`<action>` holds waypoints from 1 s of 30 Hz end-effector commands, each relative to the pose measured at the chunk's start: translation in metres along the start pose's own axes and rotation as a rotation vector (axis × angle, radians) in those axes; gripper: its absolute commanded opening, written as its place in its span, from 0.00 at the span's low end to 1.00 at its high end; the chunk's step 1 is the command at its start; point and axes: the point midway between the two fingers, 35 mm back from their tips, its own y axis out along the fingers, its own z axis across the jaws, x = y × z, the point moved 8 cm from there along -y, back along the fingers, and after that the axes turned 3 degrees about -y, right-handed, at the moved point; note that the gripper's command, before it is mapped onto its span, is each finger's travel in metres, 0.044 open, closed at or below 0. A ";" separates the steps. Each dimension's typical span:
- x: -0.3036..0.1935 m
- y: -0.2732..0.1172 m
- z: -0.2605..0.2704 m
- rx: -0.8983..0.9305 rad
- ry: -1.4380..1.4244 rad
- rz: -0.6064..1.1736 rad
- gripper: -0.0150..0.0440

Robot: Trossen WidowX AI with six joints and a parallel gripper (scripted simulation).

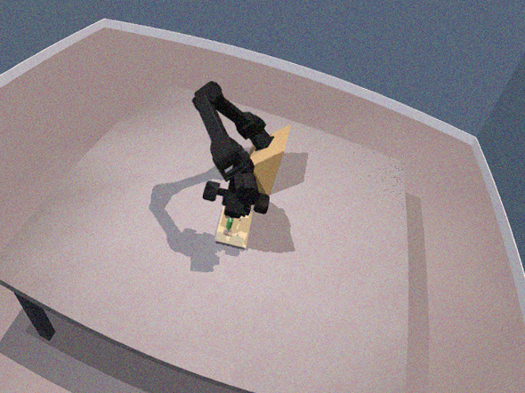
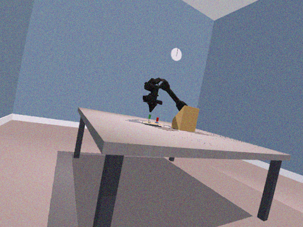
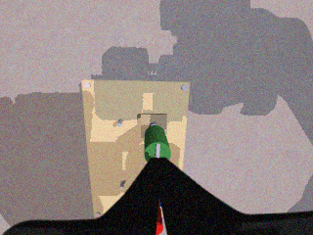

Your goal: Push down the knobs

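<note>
The circuit board (image 1: 232, 244) (image 3: 100, 131) stands on the table. The green knob (image 1: 229, 223) (image 2: 149, 116) (image 3: 156, 142) stands upright, with a stretch of pale shaft showing beneath it in the exterior view. The red knob (image 2: 157, 119) (image 3: 159, 226) stands above a blue potentiometer (image 2: 156, 122); whether it touches it is too small to tell. My gripper (image 2: 150, 111) (image 3: 157, 164) is shut with nothing between its fingers. Its tips point down just above the green knob, with a small gap in the exterior view. The arm hides the red knob in the top view.
A tan wedge-shaped block (image 1: 268, 167) (image 2: 189, 119) stands beside the arm's base, behind the board. Small grey posts (image 3: 119, 122) (image 3: 122, 184) stand on the board to the left of the green knob in the wrist view. The arm's shadow falls across the board and table.
</note>
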 end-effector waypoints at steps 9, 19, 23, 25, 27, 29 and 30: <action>-0.002 0.014 -0.001 -0.007 -0.006 0.012 0.25; -0.002 0.013 -0.001 -0.007 -0.006 0.012 0.25; -0.002 0.013 -0.001 -0.007 -0.006 0.012 0.25; -0.002 0.013 -0.001 -0.007 -0.006 0.012 0.25; -0.002 0.014 -0.001 -0.007 -0.006 0.012 0.25; -0.002 0.015 -0.001 -0.007 -0.006 0.012 0.25; -0.002 0.015 -0.001 -0.007 -0.006 0.012 0.25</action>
